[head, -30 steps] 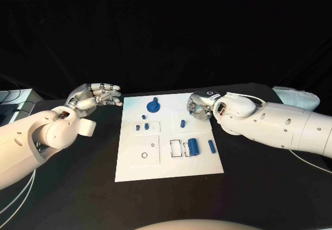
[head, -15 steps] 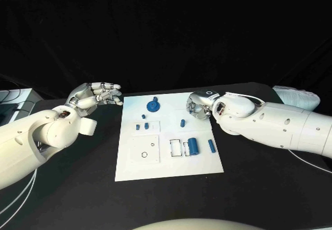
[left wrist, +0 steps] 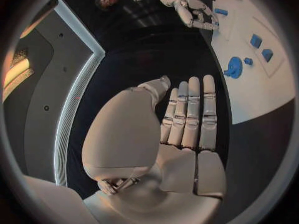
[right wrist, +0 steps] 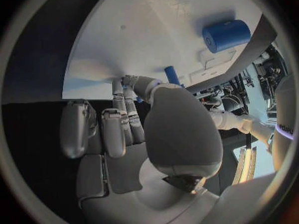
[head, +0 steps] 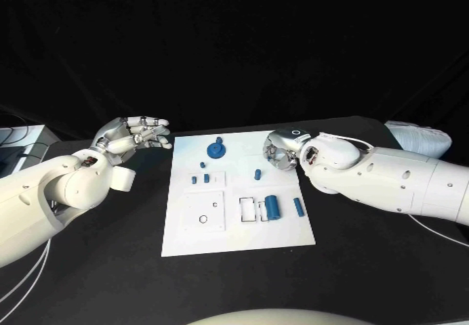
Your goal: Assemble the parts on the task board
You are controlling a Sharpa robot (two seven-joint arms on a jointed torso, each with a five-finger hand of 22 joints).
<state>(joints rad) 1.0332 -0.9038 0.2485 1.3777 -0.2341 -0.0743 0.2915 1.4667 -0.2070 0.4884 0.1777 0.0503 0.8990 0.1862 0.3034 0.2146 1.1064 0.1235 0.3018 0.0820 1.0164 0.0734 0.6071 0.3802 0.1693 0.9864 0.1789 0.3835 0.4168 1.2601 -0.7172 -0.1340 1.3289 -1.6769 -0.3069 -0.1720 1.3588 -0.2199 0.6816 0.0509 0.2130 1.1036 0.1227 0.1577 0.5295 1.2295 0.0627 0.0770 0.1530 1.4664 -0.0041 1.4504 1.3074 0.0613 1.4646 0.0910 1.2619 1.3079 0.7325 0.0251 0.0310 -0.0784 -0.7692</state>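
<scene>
Task board [head: 239, 230] lies flat mid-counter [head: 117, 284], parts loose on it: blue disc part [head: 216, 147] at the far end, small blue pieces [head: 200, 179] on the left inset, blue cylinder [head: 272, 206] in the tray-like recess near the right edge. Right hand [head: 283, 152] sits over the board's far right edge, fingers partly curled, holding a small blue piece, with the short blue peg [head: 258, 174] just beside it. Left hand [head: 132, 139] is off the board to its left, palm sideways, fingers together, empty, parked clear of the work
</scene>
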